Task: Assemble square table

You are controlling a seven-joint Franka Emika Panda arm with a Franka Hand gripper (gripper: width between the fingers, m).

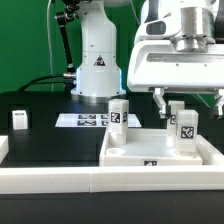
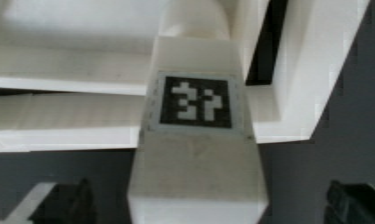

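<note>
Standing upright inside the rimmed square top (image 1: 150,157) at the table's front right corner: one leg post (image 1: 184,127). Straddling that post without touching, fingers spread wide: the gripper (image 1: 186,102). At the top's far left corner, a second post (image 1: 118,113).

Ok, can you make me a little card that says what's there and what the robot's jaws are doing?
tabletop: white square tray, lying flat, toward the exterior view's right
first leg: white tagged post, upright on the tray, right under the jaws
second leg, upright by the tray's far corner
third leg, lying alone at the exterior view's left
jaws: open, one on each side of the first leg, not squeezing it
marker board, flat behind the tray
rail: long and white, along the front
</note>
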